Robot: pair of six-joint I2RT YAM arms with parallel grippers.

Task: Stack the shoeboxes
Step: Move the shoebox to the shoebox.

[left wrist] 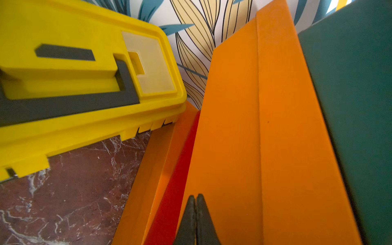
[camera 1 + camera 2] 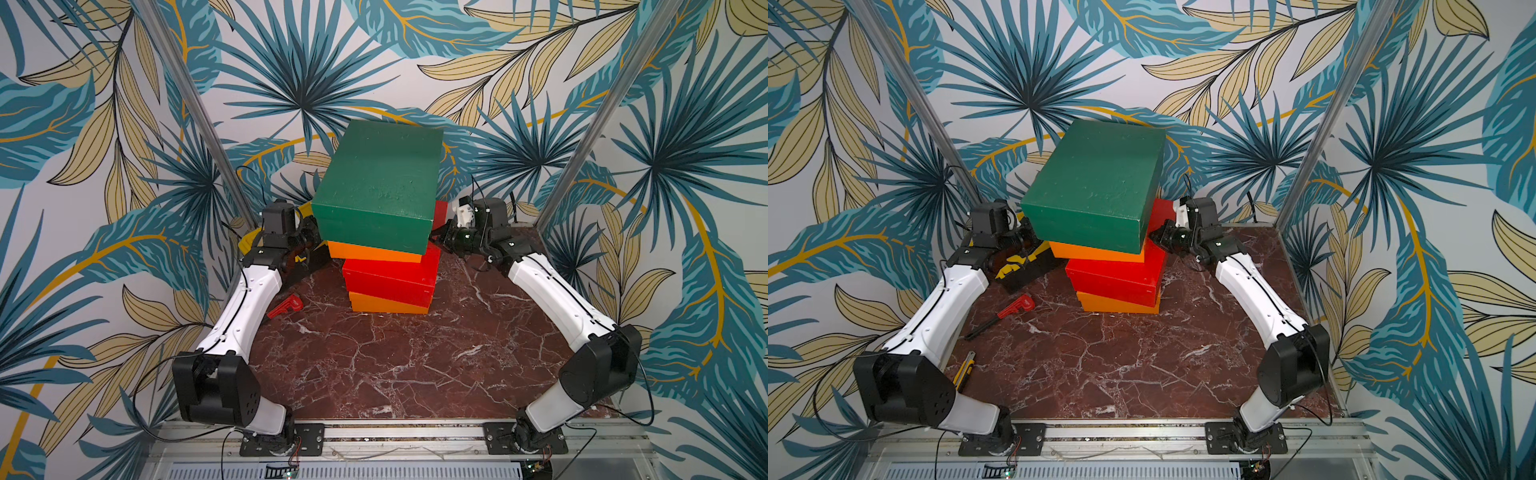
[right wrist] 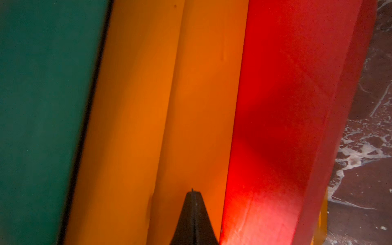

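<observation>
- Palm-leaf wallpaper [image 2: 104, 124] backs a red-brown marble tabletop [image 2: 395, 365], where a four-box stack [image 2: 1100, 224] stands toward the far wall.
- From the base of the stack upward: lower orange shoebox [image 2: 386, 305], red shoebox [image 2: 390, 278], upper orange shoebox [image 2: 374, 252], green shoebox [image 2: 378, 183] on top.
- Stacking looks done, with no shoebox loose beside the stack. The layers sit twisted and offset, so squaring them up appears to be what is left.
- Left gripper [image 1: 195, 197] and right gripper [image 3: 193, 194] flank the stack at the upper orange shoebox, each with jaws closed together on nothing. Whether the tips press the cardboard cannot be told.
- Only the wrist views show those closed jaws; both top views hide them behind the wrists and the stack.
- The left wrist view shows a yellow toolbox [image 1: 84, 74] just beside the stack's base, a thing mostly hidden in both top views.
- A red pipe wrench [image 2: 286, 306] lies near the stack's left side in both top views. A utility knife [image 2: 964, 371], farther from the stack, shows in a top view only.
</observation>
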